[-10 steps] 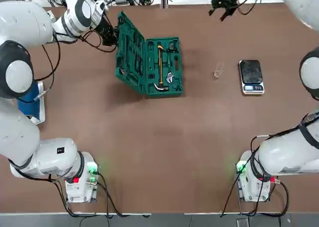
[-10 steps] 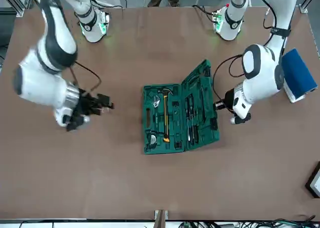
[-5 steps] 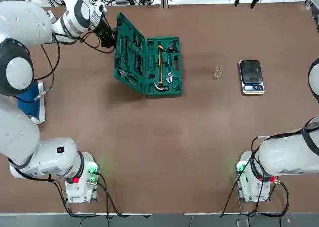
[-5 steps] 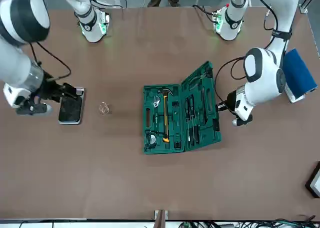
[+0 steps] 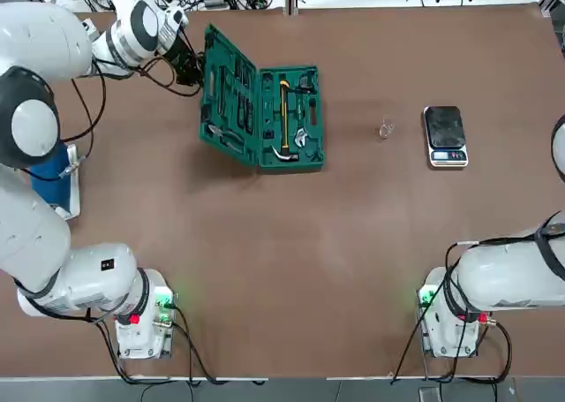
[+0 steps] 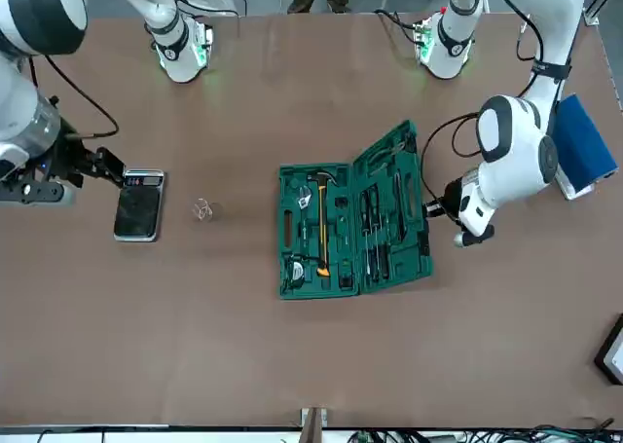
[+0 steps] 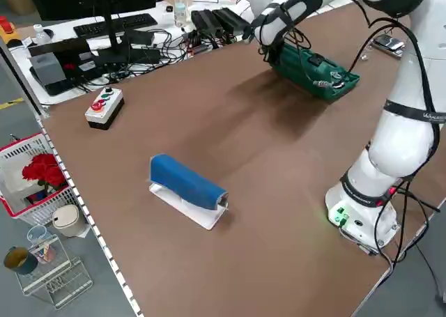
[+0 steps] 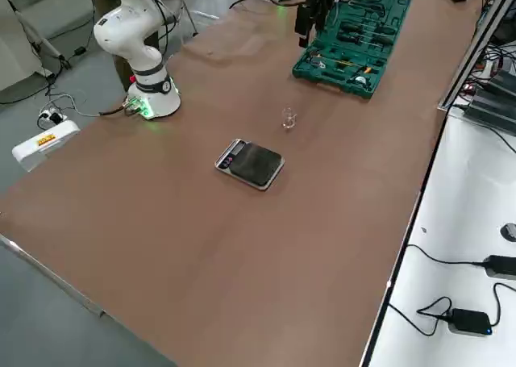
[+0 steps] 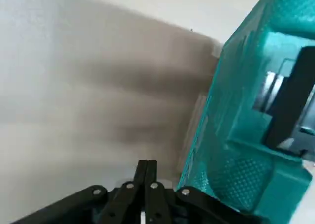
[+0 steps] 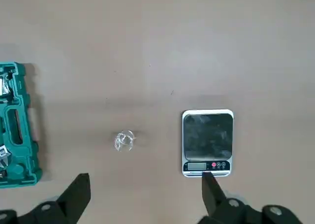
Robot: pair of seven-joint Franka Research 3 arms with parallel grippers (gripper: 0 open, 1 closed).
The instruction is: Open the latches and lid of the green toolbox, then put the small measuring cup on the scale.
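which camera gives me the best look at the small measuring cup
The right wrist view: the small measuring cup sits clear on bare table beside the scale, looked straight down on. Top, front and right side views show only a tiny glint; the left side and left wrist views miss it.

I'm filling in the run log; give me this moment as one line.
dark green plastic toolbox: open | lid: tilted | left gripper: shut, behind lid | tiny clear cup: beside scale | right gripper: open, above

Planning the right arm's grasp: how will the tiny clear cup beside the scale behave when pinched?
The tiny clear plastic measuring cup likely weighs little and may skid on the smooth brown table. Its thin walls probably flex. Standing upright, it could tip if nudged.
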